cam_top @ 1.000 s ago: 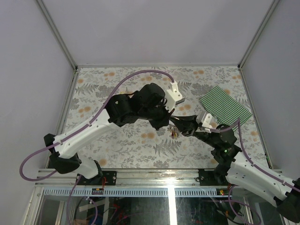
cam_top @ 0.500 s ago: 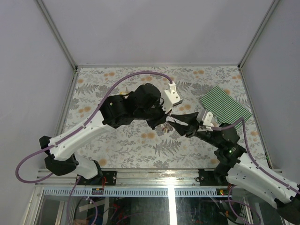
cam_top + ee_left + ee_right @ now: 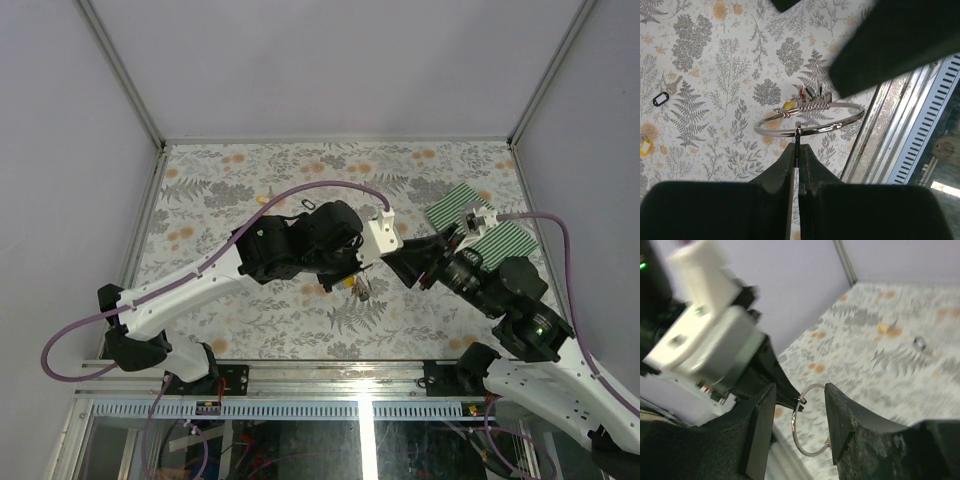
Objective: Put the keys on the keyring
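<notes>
The keyring [image 3: 812, 131] was pinched at its near rim by the left gripper [image 3: 798, 146], whose jaws were clenched tight on the thin wire. The ring stood out ahead of the tips, its broad span running across my left wrist view. On the far side of the wire from those jaws sat a small bunch of keys [image 3: 807, 101], red and yellow heads among them, already threaded on. From the right wrist I saw the right gripper [image 3: 800, 427] with its jaws released and parted. The ring hung between the two fingers and, as far as I could tell, touched neither. Out on the patterned tablecloth, well apart from the ring, lay a loose key [image 3: 674, 85] with a black oval loop [image 3: 661, 98]. I judged that the right gripper was next to close on the ring, and that the left would then let go.
</notes>
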Action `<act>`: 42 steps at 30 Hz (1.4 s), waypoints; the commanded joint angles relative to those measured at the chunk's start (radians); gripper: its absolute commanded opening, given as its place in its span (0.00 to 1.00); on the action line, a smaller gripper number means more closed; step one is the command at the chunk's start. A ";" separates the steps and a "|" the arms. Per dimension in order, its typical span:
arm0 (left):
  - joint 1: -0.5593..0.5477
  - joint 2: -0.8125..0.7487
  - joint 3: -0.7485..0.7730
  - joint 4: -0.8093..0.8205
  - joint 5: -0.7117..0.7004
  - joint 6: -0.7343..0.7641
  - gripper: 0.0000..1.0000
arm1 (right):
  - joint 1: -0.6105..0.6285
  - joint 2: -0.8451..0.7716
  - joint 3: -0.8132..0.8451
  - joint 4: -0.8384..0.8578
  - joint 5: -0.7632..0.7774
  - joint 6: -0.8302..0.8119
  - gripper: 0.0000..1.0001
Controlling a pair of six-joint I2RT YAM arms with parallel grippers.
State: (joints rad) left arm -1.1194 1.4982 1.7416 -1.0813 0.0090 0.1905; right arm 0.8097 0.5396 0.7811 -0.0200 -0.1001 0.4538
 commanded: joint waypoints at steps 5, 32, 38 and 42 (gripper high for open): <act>-0.051 0.003 -0.011 0.023 -0.067 0.059 0.00 | -0.003 0.024 -0.106 0.004 0.074 0.669 0.55; -0.068 0.004 -0.025 0.022 -0.104 0.065 0.00 | -0.004 0.154 -0.103 0.091 -0.124 0.739 0.39; -0.069 0.003 -0.025 0.021 -0.114 0.063 0.00 | -0.003 0.168 -0.102 0.100 -0.135 0.739 0.28; -0.069 0.006 -0.024 0.022 -0.123 0.063 0.00 | -0.004 0.168 -0.102 0.107 -0.149 0.740 0.11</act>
State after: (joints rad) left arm -1.1793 1.5070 1.7126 -1.1095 -0.0879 0.2417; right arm 0.8089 0.7044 0.6476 0.0559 -0.2108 1.1965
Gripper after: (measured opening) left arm 0.033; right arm 0.181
